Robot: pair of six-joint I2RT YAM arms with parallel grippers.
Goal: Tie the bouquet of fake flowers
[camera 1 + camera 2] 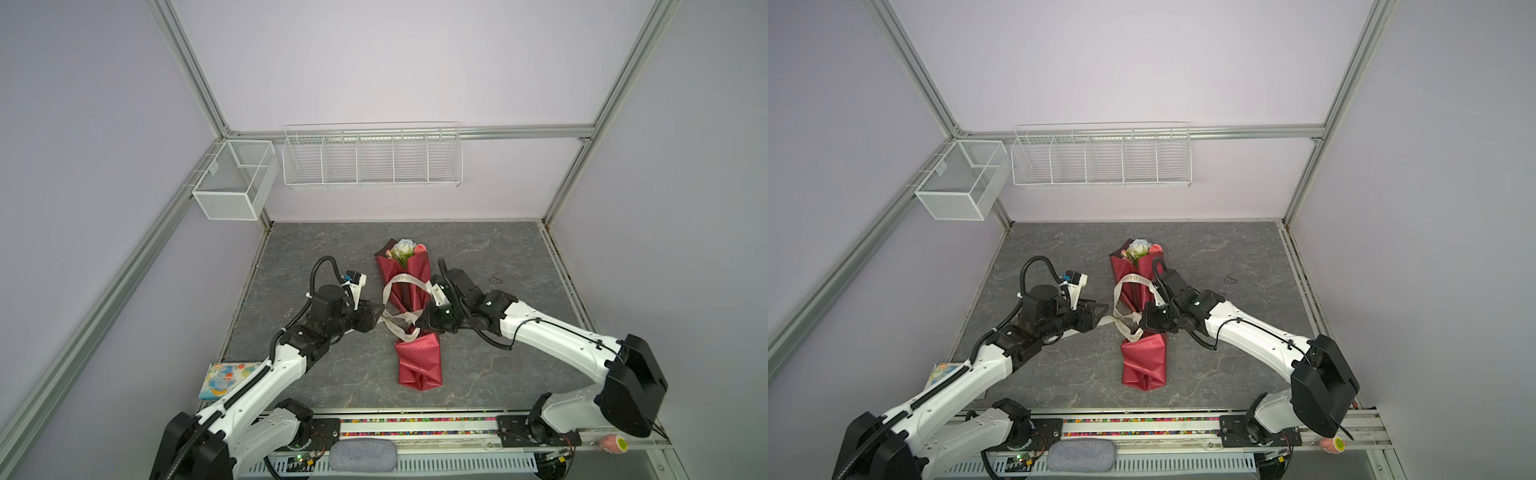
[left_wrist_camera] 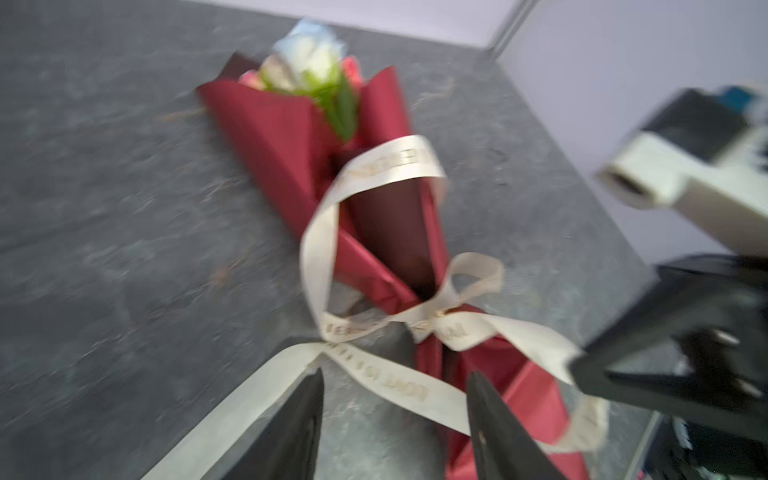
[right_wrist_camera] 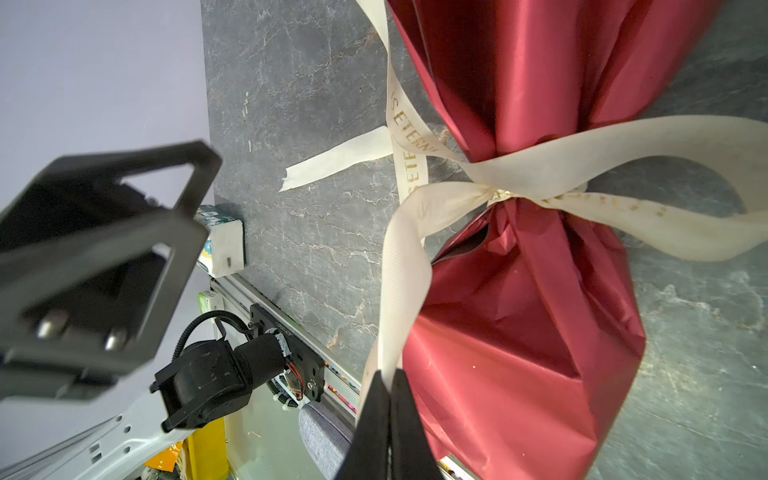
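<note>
Reaches in low with the left arm (image 1: pixel 253 386), forearm stretched forward, wrist level, left gripper (image 2: pixel 395 374) aimed across at the right gripper (image 3: pixel 388 380). Holds the left jaws well apart, with a strand of ribbon (image 2: pixel 419 390) lying loose across the gap just ahead of the fingertips, pinched by neither finger. Comes in from the opposite side with the right arm (image 1: pixel 552 334), forearm sloping down, wrist bent inward. Clamps the right jaws flat together on a band of the ribbon that runs straight out ahead of the tips. Sets the two grippers facing each other, near but apart.
</note>
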